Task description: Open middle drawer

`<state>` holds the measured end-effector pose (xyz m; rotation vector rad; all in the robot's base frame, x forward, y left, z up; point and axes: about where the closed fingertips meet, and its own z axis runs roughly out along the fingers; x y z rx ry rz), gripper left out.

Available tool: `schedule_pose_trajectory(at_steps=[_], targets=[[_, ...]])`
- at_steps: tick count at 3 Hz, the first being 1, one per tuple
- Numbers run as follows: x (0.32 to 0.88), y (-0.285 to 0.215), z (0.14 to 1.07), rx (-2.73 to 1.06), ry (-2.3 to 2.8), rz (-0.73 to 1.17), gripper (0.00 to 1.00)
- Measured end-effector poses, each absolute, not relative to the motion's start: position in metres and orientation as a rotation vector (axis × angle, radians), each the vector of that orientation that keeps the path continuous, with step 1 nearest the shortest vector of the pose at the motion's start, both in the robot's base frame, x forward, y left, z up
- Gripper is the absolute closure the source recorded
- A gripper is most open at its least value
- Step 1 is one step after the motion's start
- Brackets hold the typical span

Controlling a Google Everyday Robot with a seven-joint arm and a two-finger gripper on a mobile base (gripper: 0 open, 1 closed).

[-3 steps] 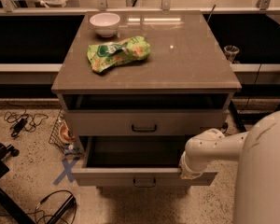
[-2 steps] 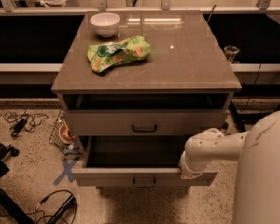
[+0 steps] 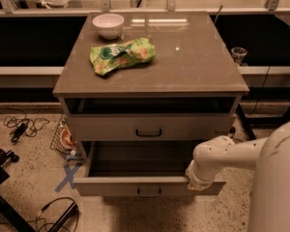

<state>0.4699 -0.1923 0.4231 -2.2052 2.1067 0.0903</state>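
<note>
Camera view: the middle drawer point(image 3: 111, 186) stands pulled well out below the taller-fronted drawer point(image 3: 106, 127). Its inside is dark. The gripper point(image 3: 195, 181) sits at the right end of its front edge, and I cannot tell how wide its grip is. On the counter point(image 3: 193, 62) lie 1 white bowl point(image 3: 108, 24) and 1 green bag point(image 3: 122, 56).

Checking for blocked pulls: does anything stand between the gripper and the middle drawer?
Nothing visible does. The gripper sits at the front of the middle drawer, near its right end; that drawer stands pulled out.
</note>
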Motion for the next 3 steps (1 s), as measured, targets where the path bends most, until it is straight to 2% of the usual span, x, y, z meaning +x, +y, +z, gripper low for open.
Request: schedule_pose_trajectory(at_steps=[2,3], targets=[[0.469,-0.192,0.432,-2.207,2.105,0.095,1.00],[0.443,-0.187,0.428,-2.272,2.056,0.214,1.00]])
